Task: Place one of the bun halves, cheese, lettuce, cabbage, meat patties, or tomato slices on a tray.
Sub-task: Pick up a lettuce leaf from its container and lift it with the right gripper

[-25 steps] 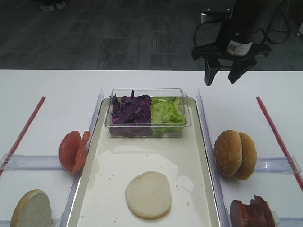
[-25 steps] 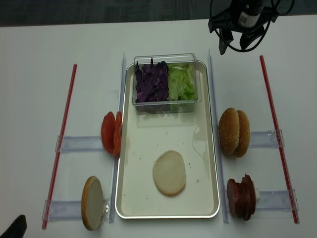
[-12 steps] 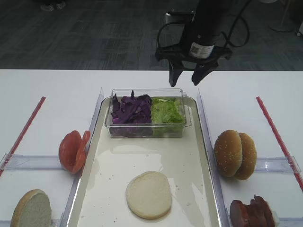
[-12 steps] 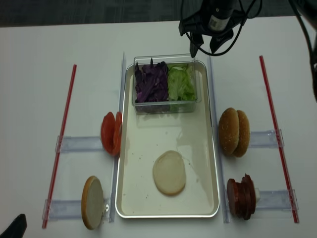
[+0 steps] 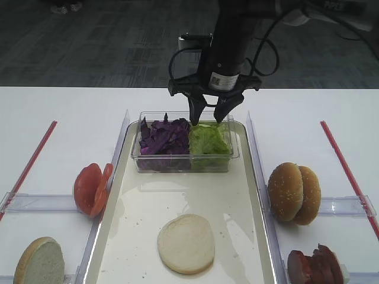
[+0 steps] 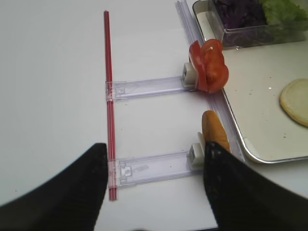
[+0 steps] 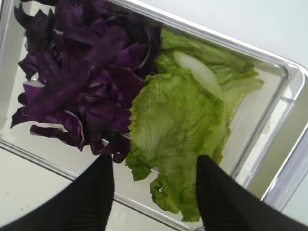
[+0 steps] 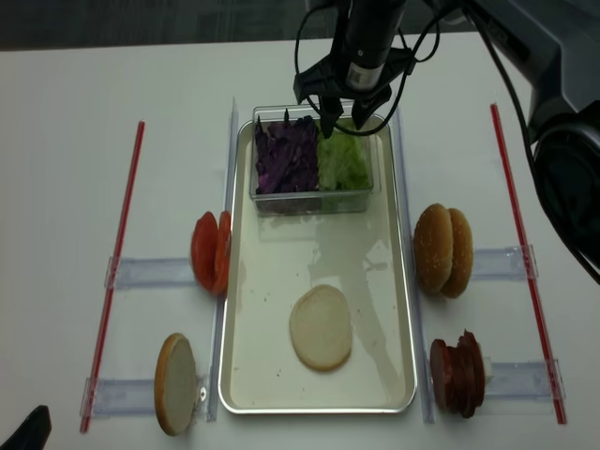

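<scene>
My right gripper (image 5: 208,118) (image 8: 342,127) hangs open just above the clear tub, its tips straddling the light-green lettuce (image 7: 178,125) (image 5: 207,141) next to the purple cabbage (image 7: 82,82) (image 5: 164,137). Nothing is between its fingers (image 7: 96,192). One pale bun half (image 5: 185,243) lies cut face up on the cream tray (image 5: 177,195). Two bun halves (image 5: 294,193) stand on edge to the right and one (image 5: 39,260) to the left. Tomato slices (image 5: 92,188) stand left of the tray, meat patties (image 5: 314,266) front right. Cheese is out of view. My left gripper (image 6: 154,192) is open over bare table.
The clear tub (image 5: 183,163) sits on the tray's far end. Clear plastic holders (image 6: 149,89) carry the tomato and buns. Red strips (image 8: 117,272) (image 8: 525,253) run along both sides of the white table.
My right gripper has swung left and come down, from beyond the tray's far right corner to just over the tub's lettuce. Its jaws have narrowed a little.
</scene>
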